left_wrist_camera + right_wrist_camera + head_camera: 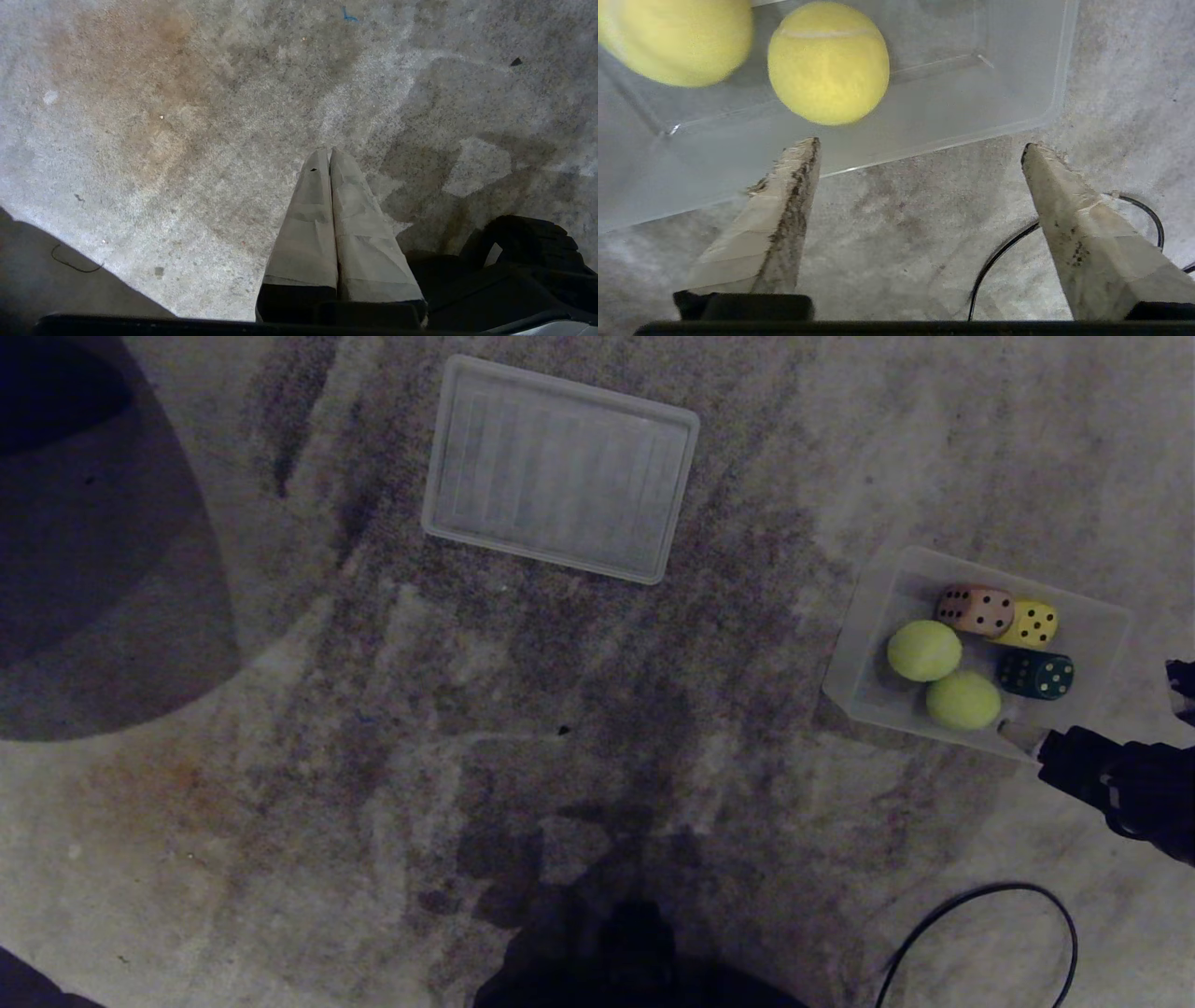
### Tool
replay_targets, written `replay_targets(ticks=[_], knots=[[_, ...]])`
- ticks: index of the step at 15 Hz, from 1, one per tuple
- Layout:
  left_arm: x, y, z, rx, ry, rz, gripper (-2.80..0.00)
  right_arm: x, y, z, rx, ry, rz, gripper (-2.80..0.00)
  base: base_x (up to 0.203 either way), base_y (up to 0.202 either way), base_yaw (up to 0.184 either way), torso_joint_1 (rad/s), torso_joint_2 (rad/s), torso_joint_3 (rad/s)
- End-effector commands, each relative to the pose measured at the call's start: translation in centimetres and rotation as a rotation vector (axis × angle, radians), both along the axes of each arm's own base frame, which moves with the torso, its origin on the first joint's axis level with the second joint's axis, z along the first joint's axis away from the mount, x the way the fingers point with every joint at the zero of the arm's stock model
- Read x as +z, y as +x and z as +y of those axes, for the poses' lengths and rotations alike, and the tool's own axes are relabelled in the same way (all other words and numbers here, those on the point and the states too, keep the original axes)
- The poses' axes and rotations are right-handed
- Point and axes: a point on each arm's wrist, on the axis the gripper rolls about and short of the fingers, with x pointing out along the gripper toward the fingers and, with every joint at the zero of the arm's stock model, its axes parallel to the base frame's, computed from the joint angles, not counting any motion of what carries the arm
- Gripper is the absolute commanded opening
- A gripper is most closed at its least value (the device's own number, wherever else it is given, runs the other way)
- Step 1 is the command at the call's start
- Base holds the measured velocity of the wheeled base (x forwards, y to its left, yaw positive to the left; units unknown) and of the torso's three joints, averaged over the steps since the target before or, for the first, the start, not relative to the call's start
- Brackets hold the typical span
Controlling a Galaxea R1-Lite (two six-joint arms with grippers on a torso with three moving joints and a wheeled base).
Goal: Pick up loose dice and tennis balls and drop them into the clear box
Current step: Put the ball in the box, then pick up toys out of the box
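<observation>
Head view: clear box on floor, holding two tennis balls and three dice | lid lies well apart from box | right claw just outside box's near wall, fingers spread wide, empty | left claw over bare floor, fingers pressed together, empty
</observation>
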Motion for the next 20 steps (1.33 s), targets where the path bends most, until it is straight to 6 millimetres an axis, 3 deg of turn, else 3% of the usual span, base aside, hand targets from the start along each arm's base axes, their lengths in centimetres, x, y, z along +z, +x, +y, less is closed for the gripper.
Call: replay_targets(ticks=[1, 6, 7, 16, 20], knots=[[0.0, 0.0, 0.0, 0.001, -0.001, 0.002, -2.8, 1.0, -1.2, 0.3, 0.011, -0.001, -0.049, 0.0, 0.0, 0.0, 0.0, 0.0, 0.0, 0.0], [0.0, 0.0, 0.0, 0.001, -0.001, 0.0, -2.8, 0.4, -6.7, 1.3, 0.128, 0.005, -0.078, 0.0, 0.0, 0.0, 0.0, 0.0, 0.0, 0.0], [0.0, 0.0, 0.0, 0.001, -0.001, 0.001, -2.8, 0.3, -7.9, 1.5, 0.157, -0.002, -0.091, -2.8, 0.0, 0.0, 0.0, 0.0, 0.0, 0.0], [0.0, 0.0, 0.0, 0.001, -0.001, 0.003, -2.8, -3.1, -18.1, 2.9, 0.32, -0.119, -0.003, -2.8, 0.0, 0.0, 0.0, 0.0, 0.0, 0.0], [0.0, 0.0, 0.0, 0.001, -0.003, 0.001, -2.8, -4.9, -22.7, 3.1, 0.378, -0.175, -0.081, -2.8, 0.0, 0.0, 0.0, 0.0, 0.0, 0.0]])
